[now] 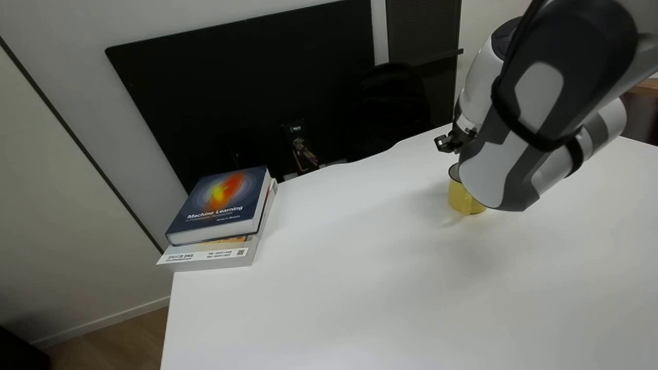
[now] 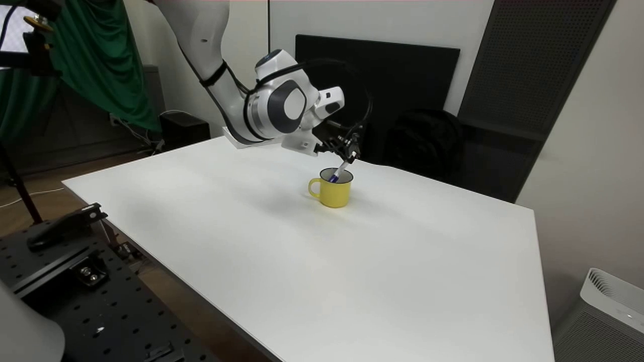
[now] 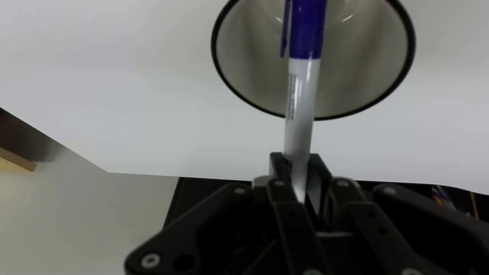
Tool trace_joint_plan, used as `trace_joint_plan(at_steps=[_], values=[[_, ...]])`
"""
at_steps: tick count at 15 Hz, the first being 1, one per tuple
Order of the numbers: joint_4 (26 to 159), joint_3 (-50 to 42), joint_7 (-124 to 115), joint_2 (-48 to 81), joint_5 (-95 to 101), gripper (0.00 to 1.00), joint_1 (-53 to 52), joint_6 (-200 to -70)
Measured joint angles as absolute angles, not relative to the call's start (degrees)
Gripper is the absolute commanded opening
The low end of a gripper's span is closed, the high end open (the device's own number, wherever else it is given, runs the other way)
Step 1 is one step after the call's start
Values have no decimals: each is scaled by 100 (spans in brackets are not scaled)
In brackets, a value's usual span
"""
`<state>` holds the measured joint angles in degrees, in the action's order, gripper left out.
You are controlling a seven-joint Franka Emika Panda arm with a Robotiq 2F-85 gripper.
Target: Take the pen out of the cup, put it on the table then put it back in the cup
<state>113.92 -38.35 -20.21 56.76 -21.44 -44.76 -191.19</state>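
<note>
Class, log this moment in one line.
black gripper: shut on tilted slim white pen; blue cap: at mouth of round yellow mug; mug: on white table

Apparently a lab, robot arm point(image 2: 266, 108), black perforated mounting plate point(image 2: 118, 322), Machine Learning textbook point(image 1: 220, 203), green drape point(image 2: 103, 60)

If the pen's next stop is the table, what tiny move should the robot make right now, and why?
I'd probably lift the pen a bit, straight up, before going sideways. The gripper pinches it, and its blue end points down at the mouth of the yellow cup. I can't tell whether that end is below the dark rim, so swinging sideways first might bump it.
</note>
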Motion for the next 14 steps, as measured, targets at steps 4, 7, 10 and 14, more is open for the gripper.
trace_joint_plan(at_steps=[4, 7, 10, 14], values=[[11420, -3835, -1915, 5680, -2304, 43, -4493, -19119], [11450, -3835, -1854, 5681, -2355, 62, -4493, -19109], [11474, -3835, -1796, 5680, -2355, 84, -4493, -19068], [11445, -3692, -1664, 5579, -2229, 100, -4372, -18855]])
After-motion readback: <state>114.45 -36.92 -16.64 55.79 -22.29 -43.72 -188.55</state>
